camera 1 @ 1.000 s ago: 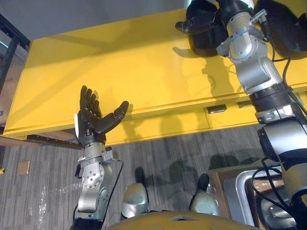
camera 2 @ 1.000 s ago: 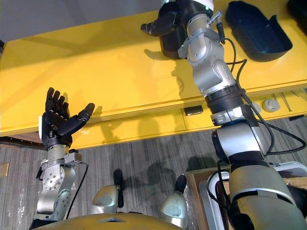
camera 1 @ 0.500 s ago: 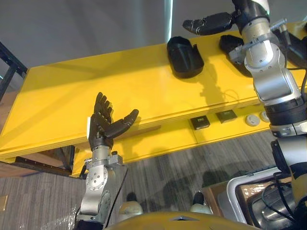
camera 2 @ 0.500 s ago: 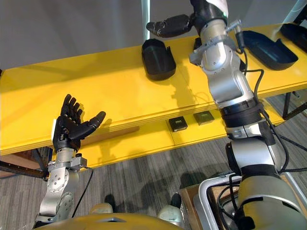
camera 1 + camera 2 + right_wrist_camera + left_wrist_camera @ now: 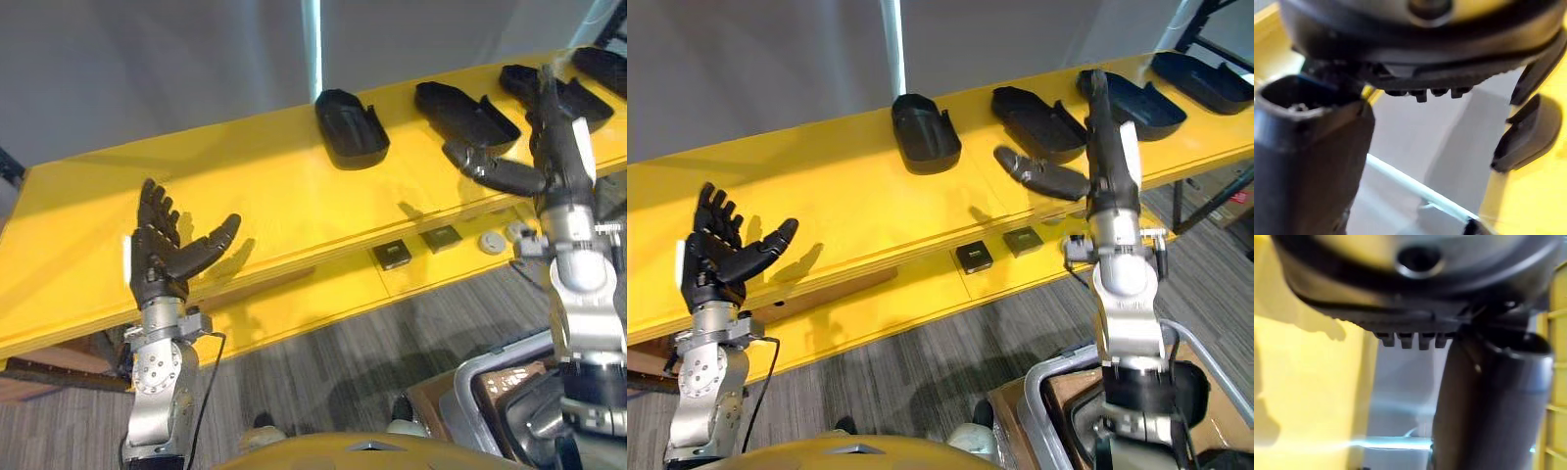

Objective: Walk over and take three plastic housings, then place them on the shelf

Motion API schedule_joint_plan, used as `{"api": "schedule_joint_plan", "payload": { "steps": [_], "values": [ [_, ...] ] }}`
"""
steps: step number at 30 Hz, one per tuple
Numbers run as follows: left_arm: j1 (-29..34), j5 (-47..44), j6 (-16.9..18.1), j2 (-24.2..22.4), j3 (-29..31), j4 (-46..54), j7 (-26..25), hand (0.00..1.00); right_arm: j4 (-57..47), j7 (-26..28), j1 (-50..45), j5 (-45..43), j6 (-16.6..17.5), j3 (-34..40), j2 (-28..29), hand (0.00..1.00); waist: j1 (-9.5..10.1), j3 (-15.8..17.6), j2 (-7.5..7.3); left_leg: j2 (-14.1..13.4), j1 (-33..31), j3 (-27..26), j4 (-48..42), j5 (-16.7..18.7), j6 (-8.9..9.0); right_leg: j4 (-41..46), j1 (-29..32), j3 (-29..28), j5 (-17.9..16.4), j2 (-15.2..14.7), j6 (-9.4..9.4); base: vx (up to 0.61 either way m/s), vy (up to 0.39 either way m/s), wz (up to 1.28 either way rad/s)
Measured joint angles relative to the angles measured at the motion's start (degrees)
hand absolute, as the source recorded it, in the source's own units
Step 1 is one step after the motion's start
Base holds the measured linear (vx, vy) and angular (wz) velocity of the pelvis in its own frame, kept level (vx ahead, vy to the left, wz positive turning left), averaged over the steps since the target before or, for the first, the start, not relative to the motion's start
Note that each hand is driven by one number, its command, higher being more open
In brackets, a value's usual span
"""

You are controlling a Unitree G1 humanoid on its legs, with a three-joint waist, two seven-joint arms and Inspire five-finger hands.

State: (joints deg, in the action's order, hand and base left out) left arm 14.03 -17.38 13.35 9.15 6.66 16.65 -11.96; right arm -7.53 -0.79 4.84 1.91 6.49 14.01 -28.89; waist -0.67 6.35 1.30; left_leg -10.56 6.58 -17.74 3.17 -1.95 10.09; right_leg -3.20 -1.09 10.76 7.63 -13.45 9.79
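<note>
On the long yellow shelf [image 5: 265, 196], black tub-shaped plastic housings [image 5: 351, 127] lie in a row along its far edge, while the left hand [image 5: 157, 259] and the right hand [image 5: 560, 166], both raised over the shelf, keep fingers straight and thumbs spread, grasping nothing.

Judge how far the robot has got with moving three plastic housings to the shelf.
Done: the robot is at the yellow bench, where four black housings lie in a row. In hand: nothing; left hand and right hand are open and empty. Left: unclear whether these housings are already placed or still to be picked.
</note>
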Motion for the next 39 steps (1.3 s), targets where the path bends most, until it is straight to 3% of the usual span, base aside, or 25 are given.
{"api": "schedule_joint_plan", "payload": {
  "steps": [2, 5, 9, 11, 18, 27, 31, 39],
  "values": [
    [-0.1, 0.0, 0.7, 0.1, -0.1, 2.2, 0.8, 1.0, -0.2, 0.6, -2.2, 5.9, 0.9, -0.5, 0.1, 1.0, -1.22, -0.4, -0.57, 0.0, 0.0, -0.4, -0.2, 0.4, 0.2, 0.0, 0.2, -0.2, -0.1, 0.0, -0.06, -0.03, 0.001, -0.13],
    [-0.5, 0.0, 0.7, 0.5, -0.3, 2.4, 1.2, 1.0, -0.2, 0.6, -2.0, 14.0, 3.1, -1.7, -1.1, 1.0, -1.3, -1.0, -0.87, -0.4, -0.1, -1.3, -0.6, 0.8, 0.61, 0.0, 0.9, -0.9, -0.2, 0.4, -0.17, -0.04, -0.01, -0.16],
    [-0.5, 0.0, 0.6, 1.0, -1.6, 1.6, 0.4, 1.0, 1.2, 1.9, 3.8, 20.4, 4.5, -10.9, -11.5, 1.0, -1.09, -1.3, -1.1, -1.0, -0.3, -1.0, -1.2, 0.5, 0.41, 0.0, 0.7, -0.7, 0.0, 0.9, -0.37, -0.01, -0.01, 0.03],
    [-0.5, 0.0, 0.3, 1.2, -2.9, 1.3, 0.5, 1.0, 5.2, 2.0, 9.3, 20.9, 5.7, -14.5, -14.0, 1.0, -0.93, -1.4, -1.25, -1.0, -0.4, -0.2, -1.3, 0.5, 0.38, 0.0, 0.2, 0.0, 0.0, 0.9, -0.39, -0.02, -0.004, 0.19],
    [-0.4, 0.0, 0.4, 3.0, -3.6, -0.5, 0.9, 1.0, 24.0, 2.2, 26.0, 22.6, 9.1, -27.4, -23.0, 1.0, 2.39, -2.1, -1.89, -0.9, -2.1, 3.4, -1.3, -0.2, 0.07, -0.1, -0.9, 3.4, 0.0, 0.6, -0.4, 0.0, 0.004, 0.24],
    [-0.2, 0.0, 0.5, 3.1, -3.9, -2.8, 1.8, 1.0, 38.0, 9.9, 39.6, 21.6, 11.4, -42.2, -24.5, 1.0, 5.19, -1.2, -2.22, -0.8, -3.1, 6.1, -1.0, -0.8, -0.25, -1.0, -2.2, 6.5, 0.0, 0.6, -0.44, -0.02, 0.007, 0.15],
    [-0.2, 0.0, 0.4, 3.1, -4.2, -5.8, 1.8, 1.0, 43.6, 11.2, 47.3, 21.7, 13.3, -48.5, -24.5, 1.0, 5.8, 1.1, -2.16, -0.8, -3.2, 6.8, -1.0, -1.1, -0.13, -1.1, -2.7, 7.2, 0.0, 0.7, -0.45, -0.01, 0.01, 0.09],
    [-0.9, 0.0, 0.4, 3.1, -6.7, -6.1, 1.7, 1.0, 52.3, 15.3, 56.0, 21.4, 15.2, -54.2, -24.4, 1.0, 8.27, 2.8, -2.22, -0.7, -3.2, 8.0, -1.1, -1.3, -0.13, -1.2, -3.8, 8.5, 0.0, 0.6, -0.45, 0.01, 0.012, 0.08]
  ]
}}
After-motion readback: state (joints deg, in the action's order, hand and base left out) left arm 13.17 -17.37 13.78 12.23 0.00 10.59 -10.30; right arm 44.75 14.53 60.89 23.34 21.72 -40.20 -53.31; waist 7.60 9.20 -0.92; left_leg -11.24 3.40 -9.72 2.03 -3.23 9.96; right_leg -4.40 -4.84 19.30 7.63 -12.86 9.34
